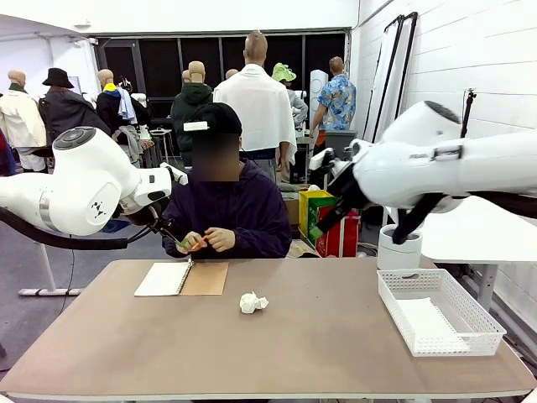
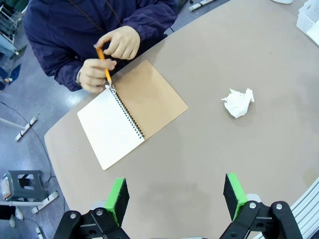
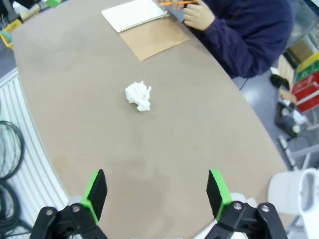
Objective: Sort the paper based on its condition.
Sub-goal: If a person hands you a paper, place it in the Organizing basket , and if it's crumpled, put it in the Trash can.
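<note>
the left gripper (image 2: 177,194) and right gripper (image 3: 155,194) hang spread wide and empty over the table (image 1: 319,348), crumpled paper (image 1: 252,302) lying apart, a flat sheet (image 1: 428,319) half hidden by the basket (image 1: 457,342) mesh.

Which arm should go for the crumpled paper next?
Right, probably: the crumpled paper lies straight ahead of the open right hand; from the open left hand it sits off to one side.

A crumpled white paper ball (image 1: 253,302) is lying on the table (image 1: 336,357); a flat white sheet (image 1: 428,323) is resting inside the mesh basket (image 1: 393,309).
</note>
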`<action>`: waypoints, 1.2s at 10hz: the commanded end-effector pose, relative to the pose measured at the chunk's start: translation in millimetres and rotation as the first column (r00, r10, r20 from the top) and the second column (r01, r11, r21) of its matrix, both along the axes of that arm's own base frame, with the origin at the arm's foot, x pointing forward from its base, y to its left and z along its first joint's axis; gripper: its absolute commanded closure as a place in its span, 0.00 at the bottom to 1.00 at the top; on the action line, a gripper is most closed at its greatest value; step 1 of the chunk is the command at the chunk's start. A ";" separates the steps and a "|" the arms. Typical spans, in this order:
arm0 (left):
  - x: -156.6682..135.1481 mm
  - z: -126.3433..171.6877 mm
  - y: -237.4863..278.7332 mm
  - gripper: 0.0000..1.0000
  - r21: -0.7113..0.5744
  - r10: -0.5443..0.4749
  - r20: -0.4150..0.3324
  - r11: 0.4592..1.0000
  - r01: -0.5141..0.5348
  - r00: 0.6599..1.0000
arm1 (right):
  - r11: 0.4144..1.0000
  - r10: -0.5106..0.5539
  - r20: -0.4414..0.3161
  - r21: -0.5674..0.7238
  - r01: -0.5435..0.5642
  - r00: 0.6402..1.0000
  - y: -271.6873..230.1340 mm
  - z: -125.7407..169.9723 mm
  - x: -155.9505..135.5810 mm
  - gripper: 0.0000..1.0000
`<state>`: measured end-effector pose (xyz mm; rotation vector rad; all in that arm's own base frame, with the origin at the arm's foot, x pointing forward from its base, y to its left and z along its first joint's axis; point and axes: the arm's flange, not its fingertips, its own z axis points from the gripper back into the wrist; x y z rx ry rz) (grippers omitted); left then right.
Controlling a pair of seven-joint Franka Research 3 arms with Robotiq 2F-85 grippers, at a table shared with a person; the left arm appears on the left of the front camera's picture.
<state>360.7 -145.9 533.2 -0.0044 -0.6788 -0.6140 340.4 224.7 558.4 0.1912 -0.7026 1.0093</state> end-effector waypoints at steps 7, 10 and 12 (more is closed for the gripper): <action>2.1 0.6 0.5 0.00 -0.001 0.002 -0.003 1.000 -0.002 1.000 | 0.985 0.134 -0.008 -0.106 -0.134 0.991 58.4 -40.5 12.3 0.00; 2.1 0.6 0.5 0.00 -0.001 0.002 -0.003 1.000 -0.002 1.000 | 0.985 0.134 -0.008 -0.106 -0.134 0.991 58.4 -40.5 12.3 0.00; 2.1 0.6 0.5 0.00 -0.001 0.002 -0.003 1.000 -0.002 1.000 | 0.984 0.139 -0.004 -0.110 -0.139 0.990 58.5 -39.7 13.7 0.00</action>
